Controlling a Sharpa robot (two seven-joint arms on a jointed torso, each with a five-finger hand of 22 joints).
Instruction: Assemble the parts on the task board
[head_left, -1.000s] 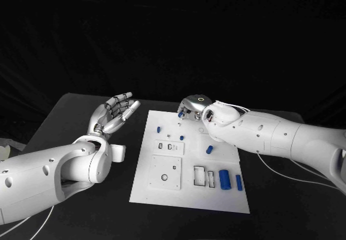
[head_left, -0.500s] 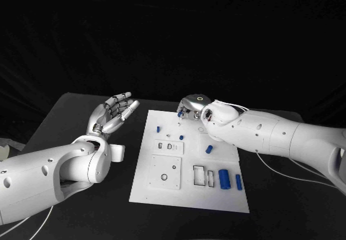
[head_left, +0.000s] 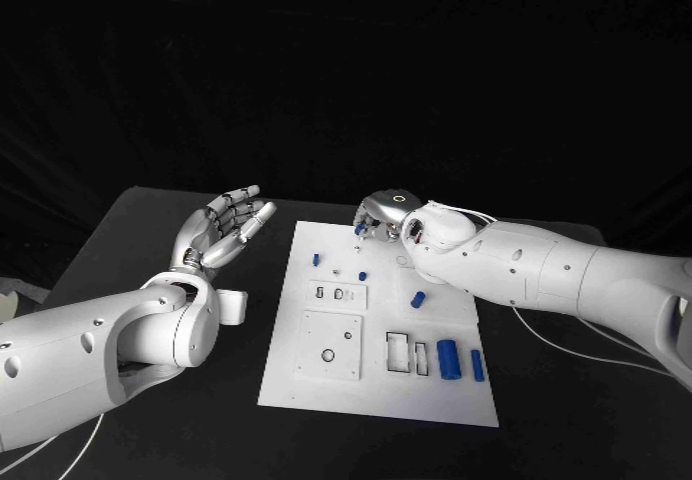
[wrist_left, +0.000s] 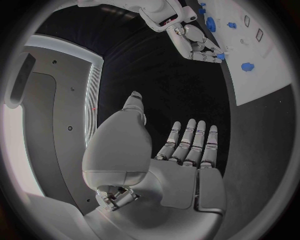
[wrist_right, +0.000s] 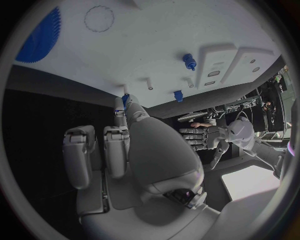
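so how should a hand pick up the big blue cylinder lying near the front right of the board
Grip the big blue cylinder across its middle, coming straight down from above. It lies flat on the white board with its long axis running front to back, so fingers can close on its two curved long sides. A slimmer blue piece lies close on its right, so keep the fingers narrow there.

A lab: black-draped table (head_left: 159, 215) with white task board (head_left: 325, 385)

right hand (head_left: 387, 213) crowding task board (head_left: 433, 390) far edge, near edge open
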